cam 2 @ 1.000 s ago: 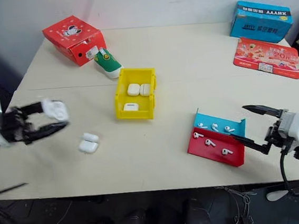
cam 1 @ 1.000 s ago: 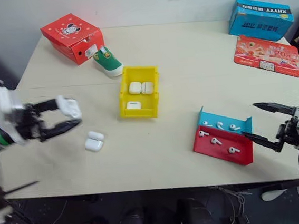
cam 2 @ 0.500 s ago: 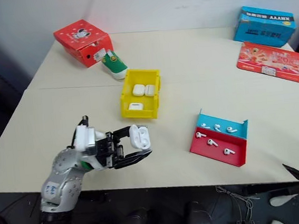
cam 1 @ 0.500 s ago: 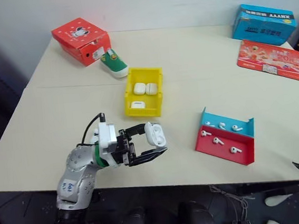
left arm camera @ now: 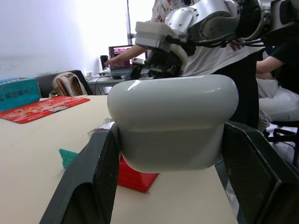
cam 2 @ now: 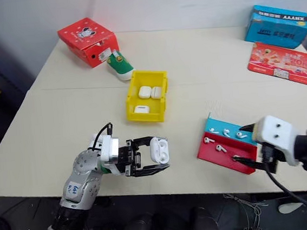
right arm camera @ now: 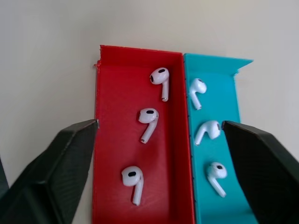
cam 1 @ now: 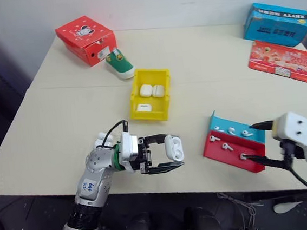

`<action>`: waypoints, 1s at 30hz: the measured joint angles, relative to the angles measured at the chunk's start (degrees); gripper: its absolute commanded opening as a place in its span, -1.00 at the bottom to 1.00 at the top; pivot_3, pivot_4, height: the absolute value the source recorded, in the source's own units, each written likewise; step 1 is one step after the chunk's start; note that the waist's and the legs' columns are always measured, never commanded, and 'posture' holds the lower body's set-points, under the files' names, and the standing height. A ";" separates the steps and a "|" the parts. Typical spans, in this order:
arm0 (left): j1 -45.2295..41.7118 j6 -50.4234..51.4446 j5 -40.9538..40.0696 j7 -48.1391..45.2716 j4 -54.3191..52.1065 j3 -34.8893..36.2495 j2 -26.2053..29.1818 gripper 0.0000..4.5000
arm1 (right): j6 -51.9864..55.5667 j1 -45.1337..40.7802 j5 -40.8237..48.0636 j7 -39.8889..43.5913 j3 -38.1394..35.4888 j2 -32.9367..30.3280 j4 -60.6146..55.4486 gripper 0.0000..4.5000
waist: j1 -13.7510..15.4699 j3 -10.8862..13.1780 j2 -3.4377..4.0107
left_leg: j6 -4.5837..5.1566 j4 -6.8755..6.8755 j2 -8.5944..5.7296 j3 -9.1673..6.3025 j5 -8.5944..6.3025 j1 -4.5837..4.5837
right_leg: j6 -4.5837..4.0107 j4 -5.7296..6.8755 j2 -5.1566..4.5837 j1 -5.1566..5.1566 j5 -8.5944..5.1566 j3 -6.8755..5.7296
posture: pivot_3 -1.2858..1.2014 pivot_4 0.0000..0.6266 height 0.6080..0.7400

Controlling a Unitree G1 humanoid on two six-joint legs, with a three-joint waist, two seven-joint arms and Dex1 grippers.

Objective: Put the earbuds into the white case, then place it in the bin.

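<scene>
Left eye view: the left gripper (cam 1: 171, 157) pinches a white case (cam 1: 173, 147) above the counter's (cam 1: 61, 118) near edge while the right gripper (cam 1: 250, 142) hangs over the red-and-blue tray (cam 1: 223, 156).

The held white case sits between the left gripper's two black fingers, lifted off the counter and apart from the yellow bin (cam 1: 163, 95), which lies farther back and holds three more white cases (cam 1: 151, 90). In the right wrist view the right gripper's fingers stand spread wide to either side of the tray, touching none of the six earbuds (right arm camera: 148, 122), three in the red half and three in the blue. A red cardboard box (cam 1: 86, 37) and a small green shoe (cam 1: 121, 64) lie at the far left; a blue box (cam 1: 278, 21) and a red leaflet (cam 1: 282, 61) at the far right.
</scene>
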 measured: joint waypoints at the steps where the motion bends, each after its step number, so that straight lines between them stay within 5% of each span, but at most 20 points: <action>1: 0.05 0.31 0.00 0.22 -0.01 -0.17 0.06 0.24 | 0.46 -0.94 -0.66 -0.05 1.63 -0.03 -0.09 0.43 | 0.02 0.00 0.00 | 0.16 0.00 -0.01 -0.01 0.05 -0.04 | 0.01 -0.04 0.00 0.00 0.00 -0.03 | 0.03 -0.52 1.00; 6: 0.84 1.05 0.00 1.68 -0.63 -0.33 0.61 0.24 | 1.74 -4.47 -4.79 0.11 7.90 -1.74 0.59 -0.35 | -0.24 0.00 0.00 | 0.29 0.00 -0.03 -0.05 0.07 -0.14 | 0.01 -0.16 0.05 0.01 0.01 -0.16 | 0.03 -0.52 1.00; 30: 0.42 0.74 0.21 5.02 -0.02 -1.38 0.50 0.24 | 8.98 -9.98 -12.66 4.97 17.65 -5.78 5.14 -0.35 | -0.47 0.00 0.01 | 0.26 0.51 -0.01 -0.56 0.11 -0.60 | 0.04 -0.11 0.04 0.02 0.02 -0.67 | 0.03 -0.52 1.00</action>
